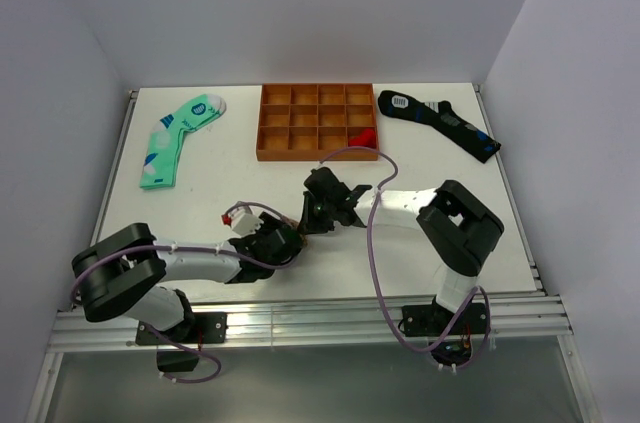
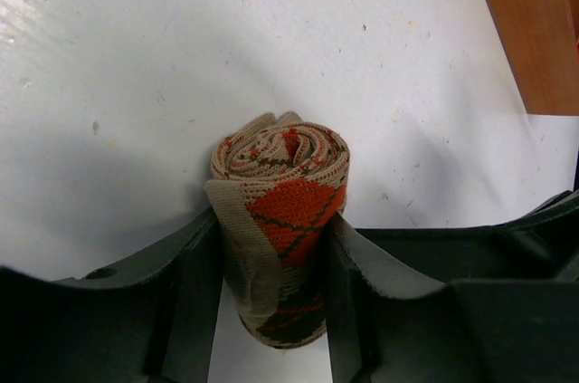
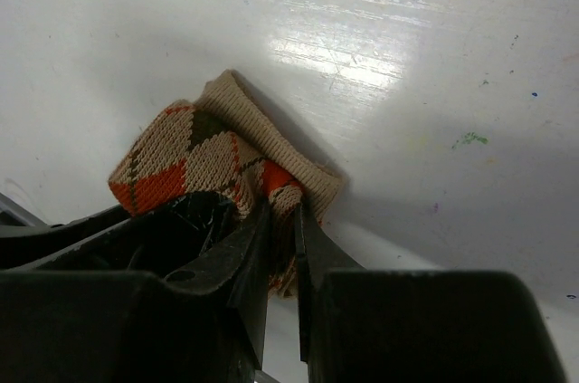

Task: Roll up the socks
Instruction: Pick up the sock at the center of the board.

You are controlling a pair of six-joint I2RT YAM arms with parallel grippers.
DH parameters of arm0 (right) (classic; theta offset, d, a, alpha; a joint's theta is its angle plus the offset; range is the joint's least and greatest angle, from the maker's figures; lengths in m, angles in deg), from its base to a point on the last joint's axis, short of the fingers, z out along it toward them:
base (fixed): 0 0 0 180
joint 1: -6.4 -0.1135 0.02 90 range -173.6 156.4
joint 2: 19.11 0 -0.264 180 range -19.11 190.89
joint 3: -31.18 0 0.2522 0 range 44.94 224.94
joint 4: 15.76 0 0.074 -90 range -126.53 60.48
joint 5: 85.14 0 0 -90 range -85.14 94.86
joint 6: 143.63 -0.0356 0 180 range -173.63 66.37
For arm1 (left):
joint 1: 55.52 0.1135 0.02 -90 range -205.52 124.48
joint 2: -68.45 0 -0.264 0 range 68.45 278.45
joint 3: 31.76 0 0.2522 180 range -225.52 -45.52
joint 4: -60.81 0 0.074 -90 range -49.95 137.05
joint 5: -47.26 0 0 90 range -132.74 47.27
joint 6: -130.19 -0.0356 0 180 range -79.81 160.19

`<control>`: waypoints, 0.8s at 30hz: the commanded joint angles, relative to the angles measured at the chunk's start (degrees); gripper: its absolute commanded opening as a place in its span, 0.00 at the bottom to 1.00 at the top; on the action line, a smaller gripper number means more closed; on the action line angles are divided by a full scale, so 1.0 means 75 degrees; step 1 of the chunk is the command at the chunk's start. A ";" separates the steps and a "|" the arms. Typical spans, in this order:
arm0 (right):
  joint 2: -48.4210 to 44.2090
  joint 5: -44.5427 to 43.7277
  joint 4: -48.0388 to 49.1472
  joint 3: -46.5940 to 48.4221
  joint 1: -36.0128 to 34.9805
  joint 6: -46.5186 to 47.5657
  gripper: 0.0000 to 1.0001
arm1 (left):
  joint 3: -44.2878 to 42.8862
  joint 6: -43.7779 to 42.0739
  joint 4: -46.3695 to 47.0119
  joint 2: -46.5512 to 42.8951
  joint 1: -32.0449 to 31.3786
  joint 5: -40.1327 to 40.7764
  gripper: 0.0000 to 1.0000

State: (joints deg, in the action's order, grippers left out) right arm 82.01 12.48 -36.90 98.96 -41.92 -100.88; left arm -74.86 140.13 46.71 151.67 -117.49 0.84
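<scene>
Fingers [image 2: 194, 297] of your left gripper [image 2: 271, 256] are clamped on either side of the argyle sock [image 2: 285, 211], which is wound into a tight upright roll. Its spiral end faces the left wrist camera, which alone shows it: tan-brown knit with orange-red diamonds and dark thin lines.

The right wrist view shows the roll's other side. There your right gripper [image 3: 280, 220] has its jaws almost together, pinching a fold of the sock's plain tan cuff edge.

From above, both grippers meet at the near centre of the white table [image 1: 450, 153], and the sock is nearly hidden between them. From that spot, an orange-brown compartment tray [image 1: 318, 121] sits at 12 o'clock, a mint-green sock [image 1: 178, 138] lies at 10 o'clock, and a black sock [image 1: 440, 121] with blue marks lies at 2 o'clock. Pale grey walls enclose the table on three sides.
</scene>
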 commanded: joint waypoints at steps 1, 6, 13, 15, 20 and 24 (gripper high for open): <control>0.0767 -0.0195 -0.2134 -0.0617 -0.0202 0.0674 0.00 | -0.0049 -0.0281 -0.0014 0.0470 0.0294 -0.0348 0.45; 0.0674 -0.0195 -0.2075 -0.0640 -0.0273 0.0627 0.00 | -0.0248 -0.0621 0.0291 0.0728 0.0529 -0.0641 0.13; -0.0052 -0.0558 -0.2145 -0.0746 -0.0273 0.0463 0.11 | -0.0143 -0.1254 0.0618 0.0670 0.0857 -0.1203 0.00; -0.0287 -0.0756 -0.2227 -0.0699 -0.0261 0.0440 0.16 | -0.0037 -0.1662 0.1004 0.0565 0.1032 -0.1601 0.00; -0.1035 -0.1389 -0.2520 -0.0687 -0.0168 0.0183 0.31 | 0.0361 -0.1958 0.1568 0.0471 0.1606 -0.2294 0.00; -0.1681 -0.1847 -0.2766 -0.0652 -0.0015 0.0065 0.37 | 0.0350 -0.2168 0.1394 0.0354 0.1689 -0.2259 0.00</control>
State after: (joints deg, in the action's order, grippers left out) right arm 73.20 1.57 -43.79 96.10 -41.98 -101.14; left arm -73.92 127.54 61.37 154.09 -107.09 -18.14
